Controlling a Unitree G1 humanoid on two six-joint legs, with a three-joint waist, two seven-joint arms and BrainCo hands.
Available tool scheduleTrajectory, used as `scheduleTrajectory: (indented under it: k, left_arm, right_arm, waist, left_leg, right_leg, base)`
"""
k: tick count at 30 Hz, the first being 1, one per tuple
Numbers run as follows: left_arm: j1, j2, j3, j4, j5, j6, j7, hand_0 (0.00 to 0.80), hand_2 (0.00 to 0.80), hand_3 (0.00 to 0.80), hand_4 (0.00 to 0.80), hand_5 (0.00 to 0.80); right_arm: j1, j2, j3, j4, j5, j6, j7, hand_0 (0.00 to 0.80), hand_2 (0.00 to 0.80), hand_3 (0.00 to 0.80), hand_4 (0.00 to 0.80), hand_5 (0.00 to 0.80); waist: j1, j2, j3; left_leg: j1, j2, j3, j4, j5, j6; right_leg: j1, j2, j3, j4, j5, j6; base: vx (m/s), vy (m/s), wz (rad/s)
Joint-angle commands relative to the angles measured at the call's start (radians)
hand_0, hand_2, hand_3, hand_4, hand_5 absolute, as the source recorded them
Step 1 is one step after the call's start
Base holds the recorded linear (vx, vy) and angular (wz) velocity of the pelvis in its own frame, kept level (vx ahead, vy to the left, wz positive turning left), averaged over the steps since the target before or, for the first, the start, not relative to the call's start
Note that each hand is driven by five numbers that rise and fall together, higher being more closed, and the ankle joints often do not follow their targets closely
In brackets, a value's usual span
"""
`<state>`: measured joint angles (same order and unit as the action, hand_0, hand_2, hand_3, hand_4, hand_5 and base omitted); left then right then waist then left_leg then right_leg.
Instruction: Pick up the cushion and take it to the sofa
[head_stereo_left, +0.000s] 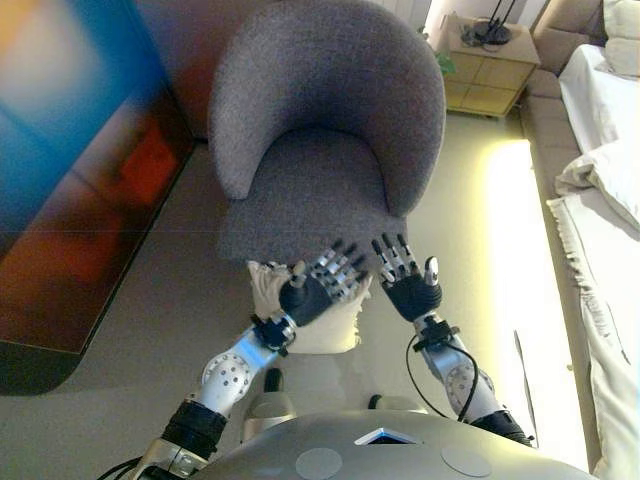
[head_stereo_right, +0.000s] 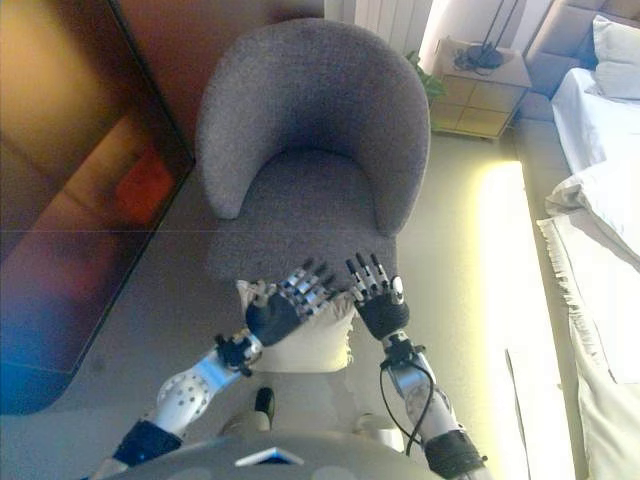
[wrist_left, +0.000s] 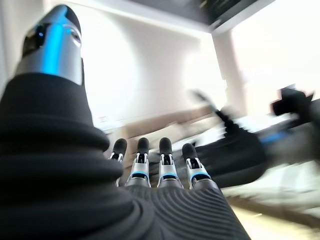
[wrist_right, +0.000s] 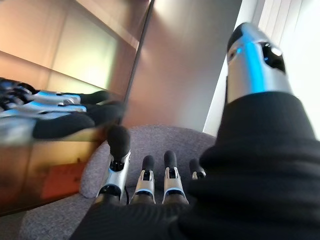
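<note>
A cream cushion (head_stereo_left: 322, 327) lies on the floor just in front of a grey armchair (head_stereo_left: 320, 130), and also shows in the right eye view (head_stereo_right: 310, 340). My left hand (head_stereo_left: 312, 292) hovers above the cushion's top edge with its fingers straight and empty. My right hand (head_stereo_left: 408, 285) is raised beside it, to the right of the cushion, fingers straight and empty. In the left wrist view my left hand's fingers (wrist_left: 165, 160) are extended. In the right wrist view my right hand's fingers (wrist_right: 145, 175) point toward the armchair (wrist_right: 150, 140). No sofa is clearly in view.
A dark glossy cabinet front (head_stereo_left: 80, 190) runs along the left. A wooden bedside table (head_stereo_left: 487, 70) with a lamp base stands at the back right. A bed with white bedding (head_stereo_left: 605, 170) fills the right side. Beige floor (head_stereo_left: 500, 230) lies between armchair and bed.
</note>
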<state>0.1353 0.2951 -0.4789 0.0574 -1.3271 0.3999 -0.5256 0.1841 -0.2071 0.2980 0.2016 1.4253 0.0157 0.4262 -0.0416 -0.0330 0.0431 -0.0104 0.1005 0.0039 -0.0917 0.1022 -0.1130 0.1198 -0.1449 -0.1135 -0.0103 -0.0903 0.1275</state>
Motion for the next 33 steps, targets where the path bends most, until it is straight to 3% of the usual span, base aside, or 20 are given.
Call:
scheduleTrajectory:
  k: [1,13,33]
  left_arm:
    - [-0.042,-0.004,-0.022,-0.049,-0.012,0.067,-0.126,0.0,0.0,0.0,0.0,0.0]
    - [-0.029,0.039,-0.076,0.014,0.058,0.164,-0.254,0.0,0.0,0.0,0.0,0.0]
    - [-0.079,0.004,-0.085,0.1,0.027,0.139,-0.352,0.0,0.0,0.0,0.0,0.0]
  right_arm:
    - [-0.059,-0.016,0.01,-0.06,0.037,-0.038,0.025,0.0,0.0,0.0,0.0,0.0]
    - [-0.083,-0.036,0.014,-0.056,0.073,-0.032,0.037,0.0,0.0,0.0,0.0,0.0]
    - [-0.058,-0.047,0.059,-0.124,0.052,0.022,0.102,0.0,0.0,0.0,0.0,0.0]
  waist:
    - [0.0,0.004,-0.003]
    - [-0.017,0.007,-0.001]
    - [-0.034,0.0,-0.01]
  left_leg:
    - [0.018,0.076,0.089,0.033,-0.074,-0.007]
    - [0.028,0.085,0.11,0.026,-0.071,-0.008]
    - [0.036,0.086,0.122,0.004,-0.063,-0.009]
  right_leg:
    - [-0.078,-0.074,0.046,-0.055,0.132,0.082]
    - [-0.087,-0.07,0.062,-0.053,0.136,0.084]
    - [-0.084,-0.071,0.048,-0.064,0.142,0.084]
  base:
    - [0.0,0.0,0.0]
    - [0.0,-0.005,-0.05]
    - [0.01,0.002,0.0]
